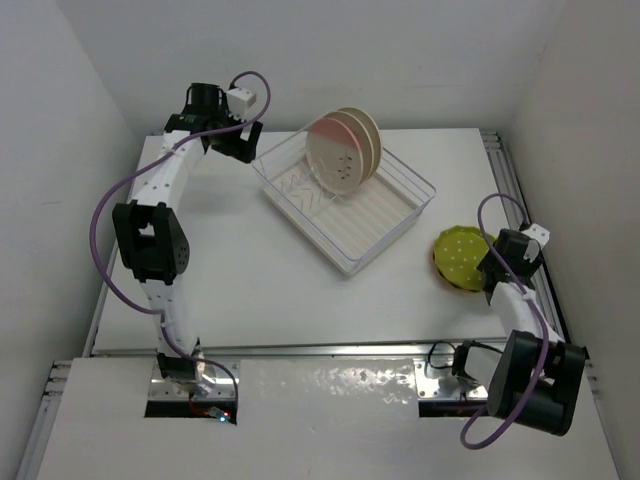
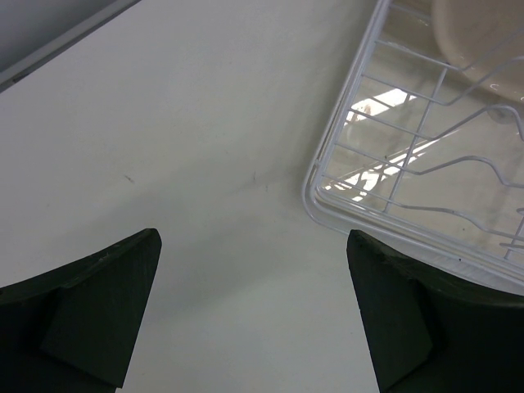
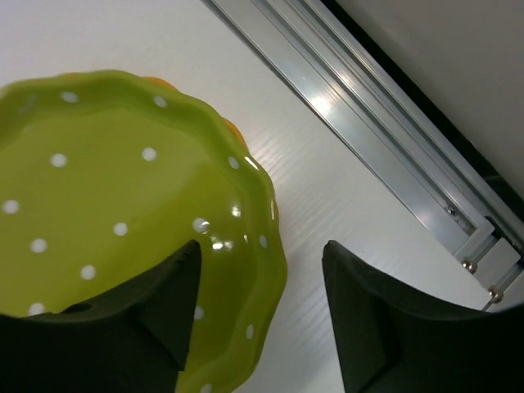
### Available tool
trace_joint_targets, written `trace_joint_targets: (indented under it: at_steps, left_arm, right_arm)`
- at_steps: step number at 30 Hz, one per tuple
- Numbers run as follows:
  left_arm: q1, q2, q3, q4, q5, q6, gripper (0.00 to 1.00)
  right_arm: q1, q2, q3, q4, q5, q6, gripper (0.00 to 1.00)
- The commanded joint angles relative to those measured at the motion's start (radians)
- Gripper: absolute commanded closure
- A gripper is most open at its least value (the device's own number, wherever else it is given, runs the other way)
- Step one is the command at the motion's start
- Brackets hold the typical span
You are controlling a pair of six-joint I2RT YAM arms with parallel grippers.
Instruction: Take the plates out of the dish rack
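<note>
The white table (image 1: 250, 280) is noted as bearing everything. The white rectangular dish rack with a thin wire rim (image 1: 390, 215) is set askew at its centre. Three plates are held upright in the far slots: the pink-topped round plate (image 1: 333, 160) in front and two beige round plates (image 1: 365, 135) close behind it, none yet unloaded. The yellow-green plate with white dots (image 3: 106, 188) is laid flat, right of the rack, on the orange-yellow plate (image 3: 236, 128), of which only a sliver is seen. The left gripper (image 2: 252, 246) is spread wide and empty over bare table beside the rack's corner. The right gripper (image 3: 262, 246) is parted and released, astride the green rim; contact cannot be determined. The plates are judged rigid, glossy, slippery and chippable. A pinch on the pink-topped plate's exposed upper rim is advised, with a straight lift.
</note>
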State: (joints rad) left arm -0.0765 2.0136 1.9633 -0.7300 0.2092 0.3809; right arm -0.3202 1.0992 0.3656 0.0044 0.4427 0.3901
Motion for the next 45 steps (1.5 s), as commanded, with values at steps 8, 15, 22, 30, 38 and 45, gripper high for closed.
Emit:
trace_joint_targets:
  at_steps: [8, 15, 22, 30, 38, 45]
  left_arm:
    - [0.011, -0.064, 0.035, 0.015, -0.007, 0.009, 0.05]
    - [0.011, -0.099, 0.028, 0.017, 0.019, 0.003, 0.05]
    - [0.009, -0.159, -0.035, 0.014, 0.019, -0.01, 0.05]
    - [0.009, -0.223, -0.139, 0.018, -0.034, 0.004, 0.05]
    - [0.009, -0.233, -0.158, 0.021, -0.039, 0.006, 0.05]
    - [0.009, -0.225, -0.152, 0.021, -0.051, 0.01, 0.05]
  right_arm:
    - [0.0, -0.013, 0.381, -0.171, -0.353, -0.172, 0.39]
    - [0.257, 0.155, 0.741, -0.306, -0.675, -0.351, 0.61]
    - [0.541, 0.453, 0.986, -0.106, -0.72, -0.307, 0.47]
    - [0.628, 0.755, 1.21, -0.038, -0.759, -0.321, 0.56]
    - [0.647, 0.866, 1.248, 0.054, -0.642, -0.281, 0.54]
    - [0.679, 0.906, 1.265, 0.042, -0.639, -0.324, 0.84]
